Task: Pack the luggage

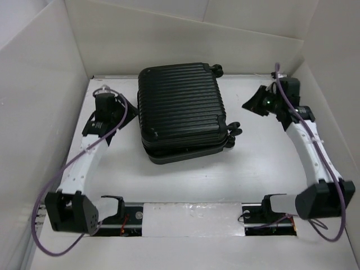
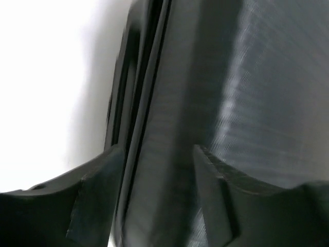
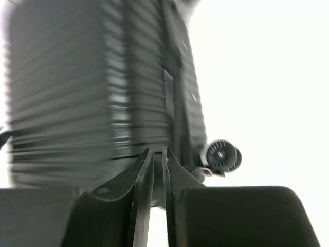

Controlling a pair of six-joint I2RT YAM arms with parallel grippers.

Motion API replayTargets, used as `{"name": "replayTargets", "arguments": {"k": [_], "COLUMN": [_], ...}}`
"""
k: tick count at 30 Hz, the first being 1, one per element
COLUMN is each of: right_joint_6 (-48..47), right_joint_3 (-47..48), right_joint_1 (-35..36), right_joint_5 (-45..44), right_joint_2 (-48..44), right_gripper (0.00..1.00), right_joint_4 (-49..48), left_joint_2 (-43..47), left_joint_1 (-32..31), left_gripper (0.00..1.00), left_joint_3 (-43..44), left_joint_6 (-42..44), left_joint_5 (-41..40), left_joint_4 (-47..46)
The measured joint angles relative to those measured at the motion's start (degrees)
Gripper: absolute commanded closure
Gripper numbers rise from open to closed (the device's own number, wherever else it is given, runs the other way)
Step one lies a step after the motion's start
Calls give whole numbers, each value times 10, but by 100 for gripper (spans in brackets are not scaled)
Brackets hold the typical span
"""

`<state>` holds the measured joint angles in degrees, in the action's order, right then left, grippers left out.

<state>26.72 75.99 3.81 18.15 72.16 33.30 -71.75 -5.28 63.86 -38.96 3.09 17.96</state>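
Note:
The black ribbed luggage [image 1: 183,109] lies flat in the middle of the table, its two shells almost together with the seam showing along the front and left. My left gripper [image 1: 130,111] is at its left side. In the left wrist view that gripper [image 2: 157,150] stands open, and the luggage [image 2: 247,77] shell edge and seam run between its fingers. To the right of the case my right gripper [image 1: 251,103] hangs apart from it. Its jaws [image 3: 157,150] are shut to a thin slit with nothing in them, pointing at the luggage [image 3: 103,92] and a wheel [image 3: 222,157].
White walls [image 1: 50,84] box in the table on the left, back and right. Wheels [image 1: 233,132] stick out on the case's right side and at its far corner [image 1: 218,68]. Both arm bases and a white strip [image 1: 191,216] sit along the near edge.

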Motion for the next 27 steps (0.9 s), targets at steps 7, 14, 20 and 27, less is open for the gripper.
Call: {"name": "replayTargets", "arguments": {"k": [7, 14, 20, 27], "right_joint_6": [15, 10, 18, 56], "right_joint_3": [-103, -66, -92, -347], "right_joint_1": [50, 178, 154, 85], "right_joint_5": [42, -25, -20, 12], "right_joint_2": [115, 75, -51, -191], "right_gripper": [87, 80, 16, 0], "right_joint_4": [-15, 24, -1, -121], "left_joint_2": [89, 127, 116, 140], "left_joint_1": [2, 21, 8, -17], "left_gripper": [43, 33, 28, 27], "left_joint_3": [-134, -123, -53, -45], "left_joint_6": [-3, 5, 11, 21], "left_joint_5": [27, -31, 2, 27], "left_joint_4": [31, 51, 70, 82]}}
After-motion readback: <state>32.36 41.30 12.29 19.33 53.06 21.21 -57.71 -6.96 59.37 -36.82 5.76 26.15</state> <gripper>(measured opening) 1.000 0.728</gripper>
